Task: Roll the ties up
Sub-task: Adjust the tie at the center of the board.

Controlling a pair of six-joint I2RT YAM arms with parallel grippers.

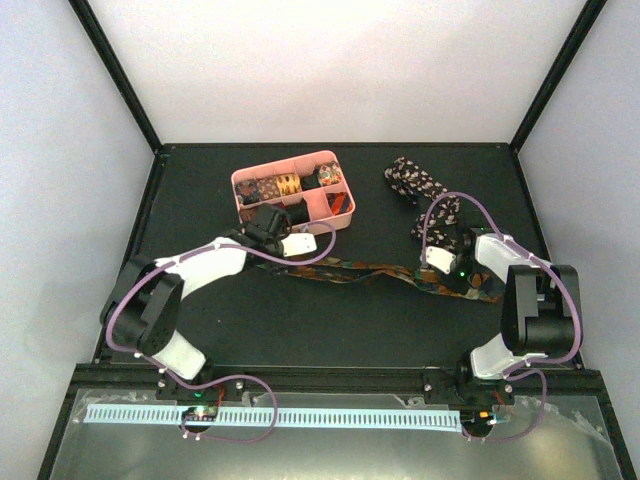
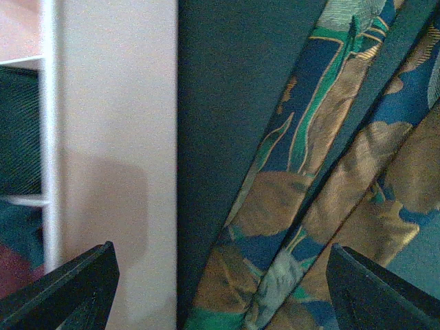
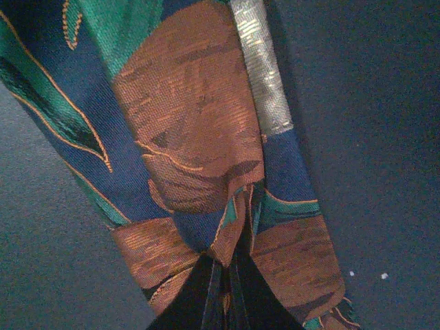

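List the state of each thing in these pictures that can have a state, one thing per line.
patterned tie: unrolled, stretched out flat, pinched near one end.
speckled tie: unrolled, lying loose at the back right.
tray: upright, several compartments filled.
rolled ties: rolled, sitting in the tray.
left gripper: open, over the patterned tie beside the tray, holding nothing.
right gripper: shut on the patterned tie.

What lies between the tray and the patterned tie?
Only bare black mat separates tray from tie; the left wrist view shows it.
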